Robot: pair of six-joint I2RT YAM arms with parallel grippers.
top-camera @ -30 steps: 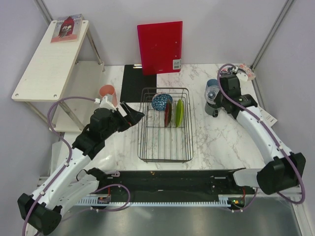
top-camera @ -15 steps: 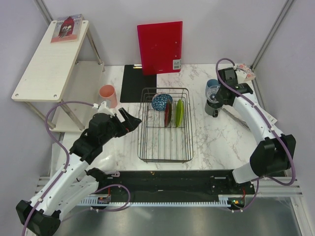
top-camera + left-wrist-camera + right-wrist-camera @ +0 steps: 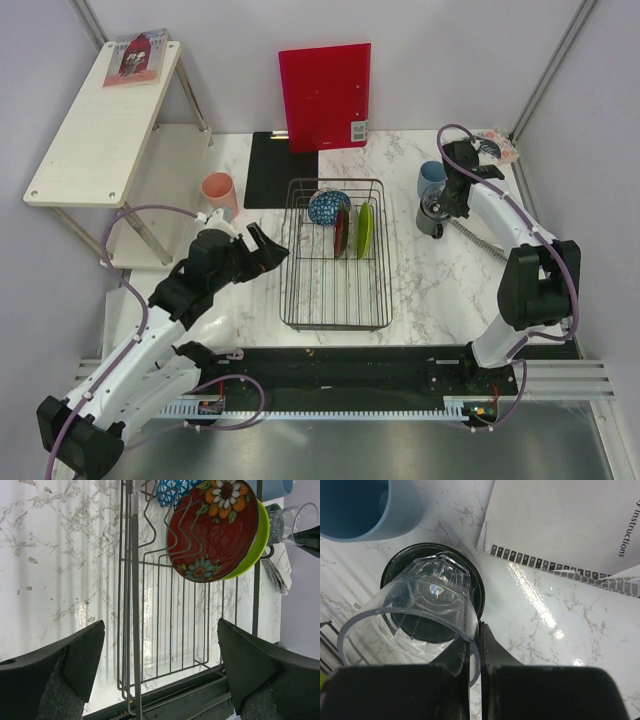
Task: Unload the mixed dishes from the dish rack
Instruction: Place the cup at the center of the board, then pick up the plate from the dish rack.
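On worktop centre, dish rack holding dark red plate, lime-green dish, blue patterned bowl at far end. We are judging left gripper, spread wide just left of rack, nearer; plates standing on edge, faces toward it. Right gripper pinching clear glass rim over dark grey mug.

Right gripper: jaws pinch the rim of the clear glass, which is tilted over the dark grey mug. Light blue cup just beside the mug. Printed sheet lies on the marble surface.

Rack nr half free; plates + bowl far end.
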